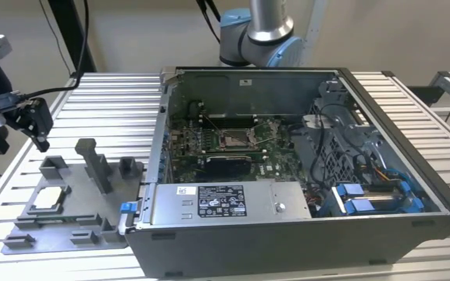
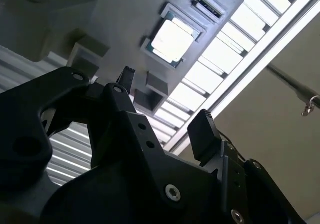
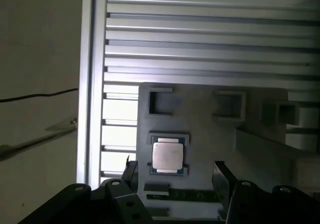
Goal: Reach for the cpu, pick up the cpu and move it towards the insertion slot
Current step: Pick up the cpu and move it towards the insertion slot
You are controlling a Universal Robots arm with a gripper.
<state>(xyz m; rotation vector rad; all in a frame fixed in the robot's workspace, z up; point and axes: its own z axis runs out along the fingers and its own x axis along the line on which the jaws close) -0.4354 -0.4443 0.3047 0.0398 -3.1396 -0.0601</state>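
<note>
- The gripper (image 1: 31, 122) is hovering over the grey fixture plate (image 1: 53, 235). Its fingers (image 3: 131, 170) are standing wide apart and gripping nothing.
- The cpu (image 3: 167, 155) is lying flat in its square nest on that plate, just ahead of the open jaws. The insertion slot (image 1: 235, 139) is sitting well apart, inside the open computer case (image 1: 303, 240).
- I'd say the reach is wanting a level, straight descent, with the fingers straddling two opposite edges and clearing the nest's raised walls.
- A white label (image 1: 221, 201) is showing on the case's metal box, but its print is too small to tell.
</note>
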